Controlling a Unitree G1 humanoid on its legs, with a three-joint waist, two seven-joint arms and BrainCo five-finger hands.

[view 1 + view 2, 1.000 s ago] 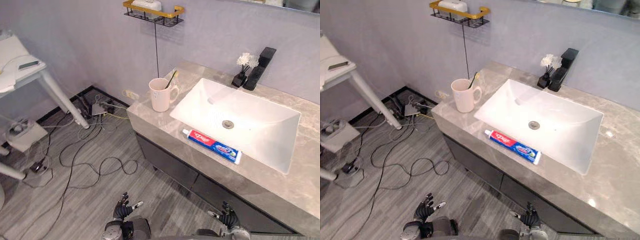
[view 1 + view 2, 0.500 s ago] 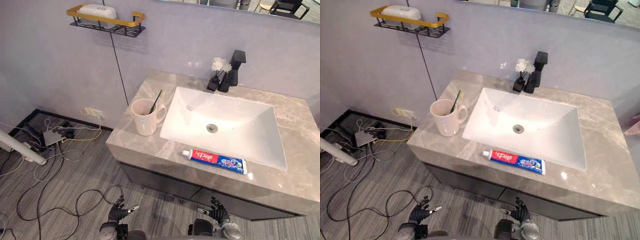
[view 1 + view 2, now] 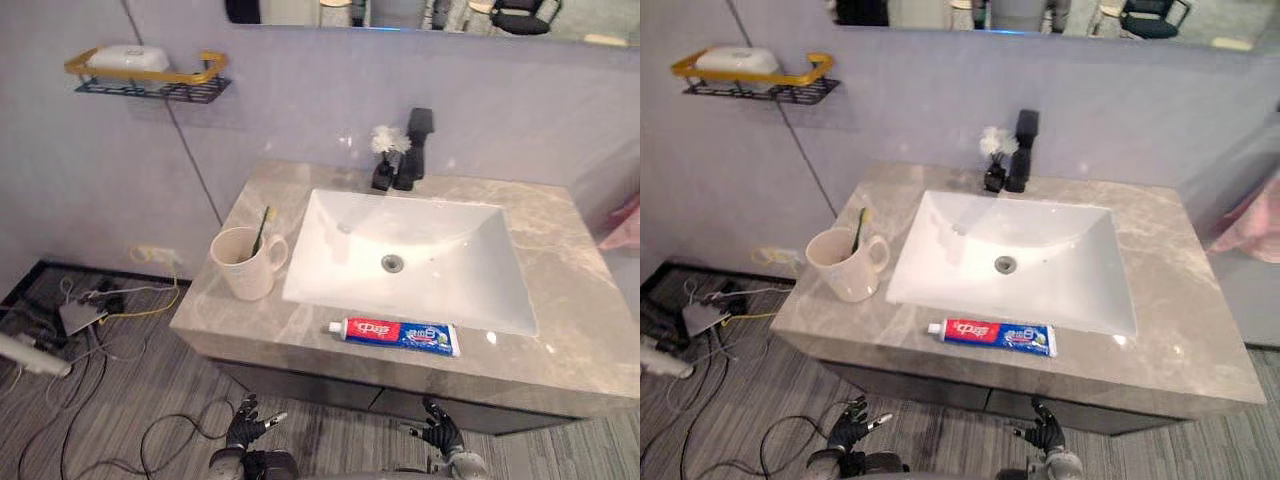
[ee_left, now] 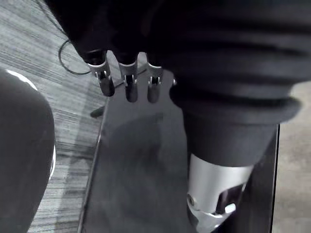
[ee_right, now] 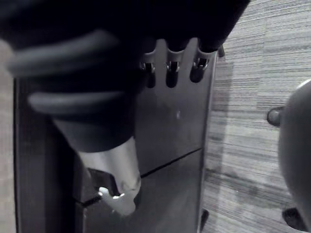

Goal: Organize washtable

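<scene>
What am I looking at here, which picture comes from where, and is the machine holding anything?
This is a humanoid robot standing at a washtable. The two wide pictures come from cameras in its head, looking down. The two dark close-ups come from cameras on its wrists, looking along each hand. Its left hand and right hand hang low before the cabinet, open, holding nothing. On the counter, a mug with a toothbrush stands left of the sink, and a toothpaste tube lies along the front edge. A black faucet and flower vase stand behind it.
</scene>
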